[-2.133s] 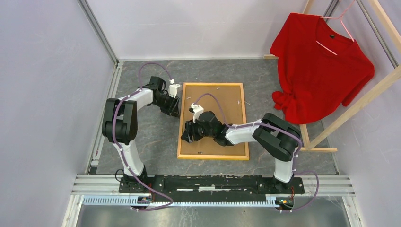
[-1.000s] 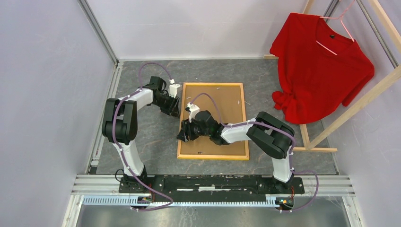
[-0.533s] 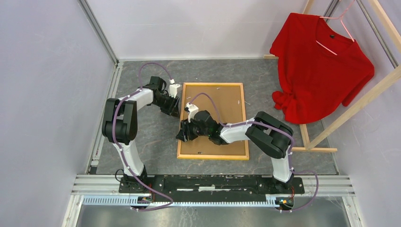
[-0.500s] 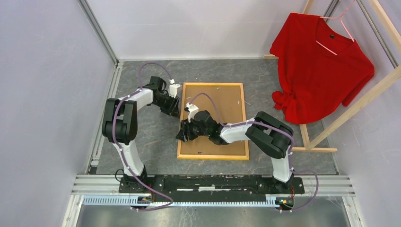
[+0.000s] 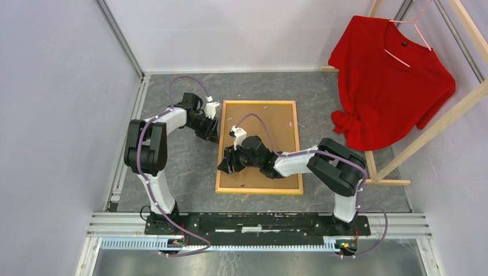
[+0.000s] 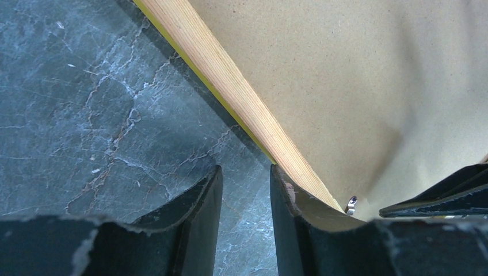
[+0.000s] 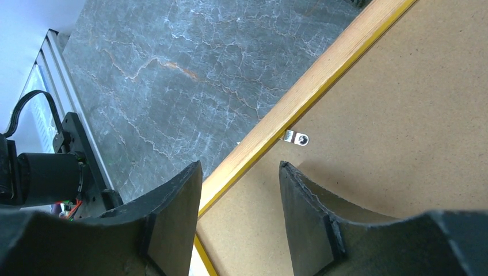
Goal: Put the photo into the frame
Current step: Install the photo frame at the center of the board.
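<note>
The left tool [image 5: 213, 135] has not moved over the last two seconds. It stays at the left rail of the frame [image 5: 259, 103], near that rail's middle. Its jaws are released and part-way apart, with only bare desk [image 5: 190, 167] showing between them. One finger [image 6: 288, 195] stands right against the rail's outer side.

The frame lies face down at the middle of the desk. Its pale wood back is up, a thin yellow line shows under its edge, and the brown backing panel [image 5: 279, 123] fills it.

Half a second ago the right tool [image 5: 226, 165] reached slightly farther left. It has since drawn back a little, and its elbow has swung out toward the right. It now sits above the frame's left rail, nearer the rail's near end. Its jaws are closing and part-way apart, the rail running between them in the wrist view. A small metal clip [image 7: 298, 138] sits just beyond them on the panel's edge.

At the far right corner a red shirt [image 5: 391, 86] hangs on a wooden rack [image 5: 437, 129], well apart from the frame.
</note>
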Controlling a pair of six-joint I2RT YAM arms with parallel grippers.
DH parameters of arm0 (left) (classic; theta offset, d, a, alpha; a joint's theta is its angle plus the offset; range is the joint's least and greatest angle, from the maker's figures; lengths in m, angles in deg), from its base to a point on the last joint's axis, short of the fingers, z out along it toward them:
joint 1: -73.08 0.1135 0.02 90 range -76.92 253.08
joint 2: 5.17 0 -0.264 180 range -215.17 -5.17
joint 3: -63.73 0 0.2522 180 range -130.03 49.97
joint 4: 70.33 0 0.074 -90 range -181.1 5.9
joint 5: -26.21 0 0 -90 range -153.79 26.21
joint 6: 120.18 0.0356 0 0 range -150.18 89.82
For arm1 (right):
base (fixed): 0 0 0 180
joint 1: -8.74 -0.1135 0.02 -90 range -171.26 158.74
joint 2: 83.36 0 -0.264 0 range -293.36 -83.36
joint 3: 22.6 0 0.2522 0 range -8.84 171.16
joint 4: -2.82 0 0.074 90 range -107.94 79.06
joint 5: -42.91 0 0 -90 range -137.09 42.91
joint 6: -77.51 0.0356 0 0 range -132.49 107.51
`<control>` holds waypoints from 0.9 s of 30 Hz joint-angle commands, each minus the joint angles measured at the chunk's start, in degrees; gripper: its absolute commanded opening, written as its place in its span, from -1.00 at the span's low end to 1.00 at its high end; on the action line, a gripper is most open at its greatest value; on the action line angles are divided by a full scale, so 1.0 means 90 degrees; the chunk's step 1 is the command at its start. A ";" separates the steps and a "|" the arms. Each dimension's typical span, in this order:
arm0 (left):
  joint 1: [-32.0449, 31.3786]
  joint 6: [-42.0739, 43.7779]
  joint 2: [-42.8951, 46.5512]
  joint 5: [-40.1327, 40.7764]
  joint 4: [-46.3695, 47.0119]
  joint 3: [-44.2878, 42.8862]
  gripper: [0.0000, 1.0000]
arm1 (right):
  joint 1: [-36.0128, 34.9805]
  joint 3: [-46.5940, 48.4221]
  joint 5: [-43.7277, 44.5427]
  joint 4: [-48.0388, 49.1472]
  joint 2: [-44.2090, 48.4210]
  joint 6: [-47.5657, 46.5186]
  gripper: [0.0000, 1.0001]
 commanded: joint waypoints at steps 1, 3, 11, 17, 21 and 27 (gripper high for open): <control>-0.0019 0.0037 0.0085 0.0195 -0.0134 -0.0057 -0.14 | -0.0022 0.0188 -0.0064 0.0247 -0.0239 0.0037 0.15; -0.0014 0.0033 0.0085 0.0185 -0.0142 -0.0049 -0.14 | -0.0022 0.0277 -0.0058 0.0227 -0.0338 0.0030 0.14; -0.0014 0.0057 0.0092 0.0178 -0.0139 -0.0035 -0.15 | 0.0019 0.0480 -0.0007 0.0131 -0.0553 0.0042 0.10; -0.0014 0.0067 0.0097 0.0144 -0.0140 -0.0029 -0.15 | 0.0064 0.0461 0.0045 0.0138 -0.0599 0.0062 0.07; -0.0014 0.0076 0.0098 0.0143 -0.0139 -0.0018 -0.16 | 0.0084 0.0479 0.0065 0.0157 -0.0656 0.0066 0.06; -0.0014 0.0101 0.0120 0.0146 -0.0139 0.0001 -0.17 | 0.0127 0.0519 0.0063 0.0216 -0.0754 0.0085 0.03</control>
